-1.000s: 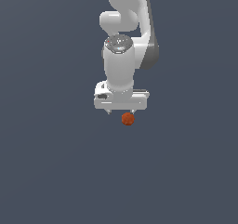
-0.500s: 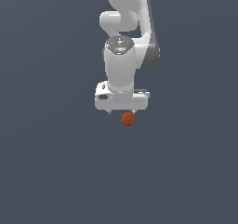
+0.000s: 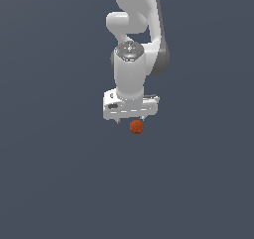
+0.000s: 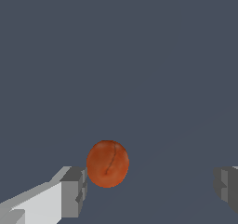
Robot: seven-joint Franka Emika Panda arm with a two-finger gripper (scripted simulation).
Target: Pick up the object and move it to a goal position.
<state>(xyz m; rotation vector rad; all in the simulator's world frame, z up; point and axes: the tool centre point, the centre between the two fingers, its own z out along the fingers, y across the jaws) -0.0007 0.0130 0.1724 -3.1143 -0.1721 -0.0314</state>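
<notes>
The object is a small orange-red ball [image 3: 136,127] with a faint mottled crack [image 4: 108,163], resting on the dark grey ground. My white gripper [image 3: 130,119] hangs straight down just above it, close behind it in the exterior view. In the wrist view the gripper [image 4: 148,190] is open wide. The ball lies between the two grey fingertips, almost against one fingertip [image 4: 73,193] and far from the other [image 4: 227,186]. Nothing is held.
A plain dark grey-blue ground [image 3: 59,183] fills both views. The white arm [image 3: 131,69] rises from the gripper toward the top of the exterior view. No other objects, edges or markers show.
The gripper has sunk a little toward the ball. The ball has stayed where it was, and the fingers remain apart.
</notes>
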